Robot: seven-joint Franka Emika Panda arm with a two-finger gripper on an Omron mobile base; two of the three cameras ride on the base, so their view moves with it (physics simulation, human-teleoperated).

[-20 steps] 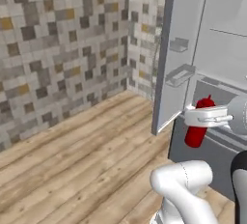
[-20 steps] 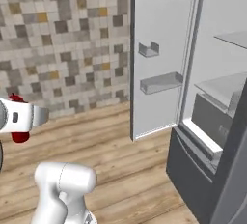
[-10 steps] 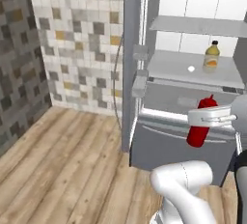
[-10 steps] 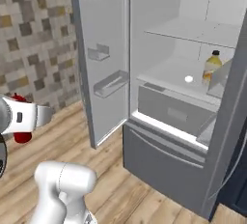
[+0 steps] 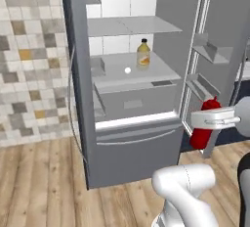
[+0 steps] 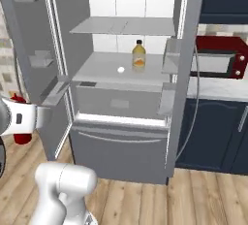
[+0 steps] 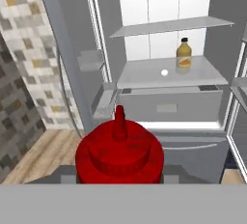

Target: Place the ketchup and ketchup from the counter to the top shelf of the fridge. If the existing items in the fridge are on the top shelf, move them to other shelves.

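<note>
Since a second ago our base has been swinging round: where we were seeing tiled wall and the edge of an open door, we are now facing the open fridge head on, while the red ketchup bottle keeps its place in our tool.

Nearest to us, the tool is pinching the ketchup bottle around its body; in the hand view we are looking down on its red cap and nozzle, and in the right base view its red shoulder is peeking out behind our white hand. The bottle is hanging in front of the fridge, outside it, over the wooden floor.

Beyond it, both fridge doors are standing open. Inside, a pale yellowish bottle with a dark cap is standing about halfway back on the middle shelf, and a small white ball is lying near it, closer to the front edge. Above them, the top shelf is sitting bare.

Further right, we are seeing the worktop over navy cabinets, carrying a dark red microwave.
</note>
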